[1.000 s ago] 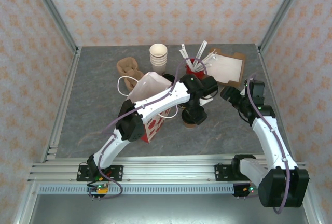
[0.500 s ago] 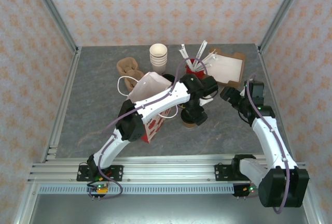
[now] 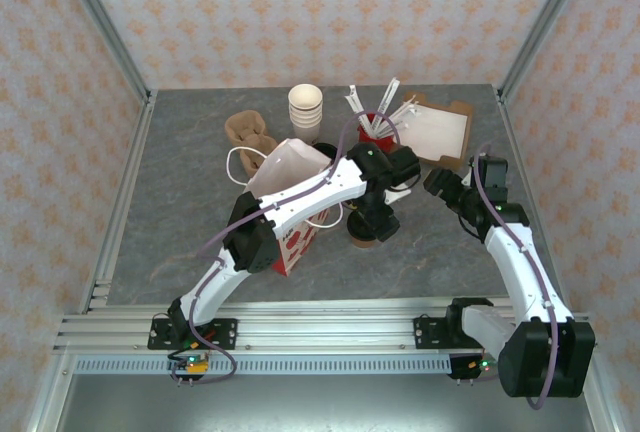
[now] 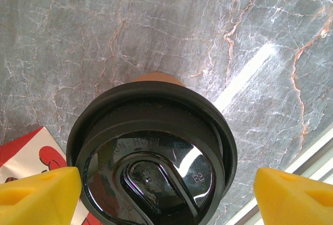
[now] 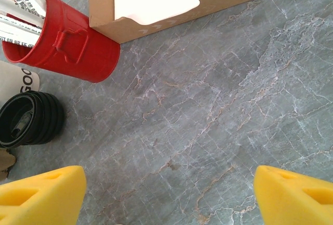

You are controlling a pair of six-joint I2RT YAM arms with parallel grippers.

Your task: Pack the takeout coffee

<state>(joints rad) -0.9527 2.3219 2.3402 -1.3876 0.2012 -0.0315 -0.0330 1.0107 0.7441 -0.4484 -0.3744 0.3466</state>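
My left pincer (image 4: 166, 194) hangs straight over the takeout coffee (image 4: 151, 149), spread wide. One yellow pad sits on each side of the black lid, and bare table (image 4: 156, 27) shows between the lid's rim and one pad, so I am straddling the cup rather than gripping it. The cup stands upright on the table just beside the red-and-white bag (image 3: 285, 167). I judge that spot suits a short lift into the bag's mouth once I close. My right pincer (image 5: 166, 194) is also spread and holds nothing. It hovers over bare table near the red bucket (image 5: 67, 48), probably parked there to keep out of the left arm's way. By my count there is one lidded coffee, one bag, one red bucket with paper-wrapped sticks, and one cardboard box (image 5: 171, 1). There is also one pulp carrier (image 3: 250, 132), one stack of loose black lids (image 5: 28, 118) and one stack of lidless cups (image 3: 306, 107). I cannot count how many are in either stack.
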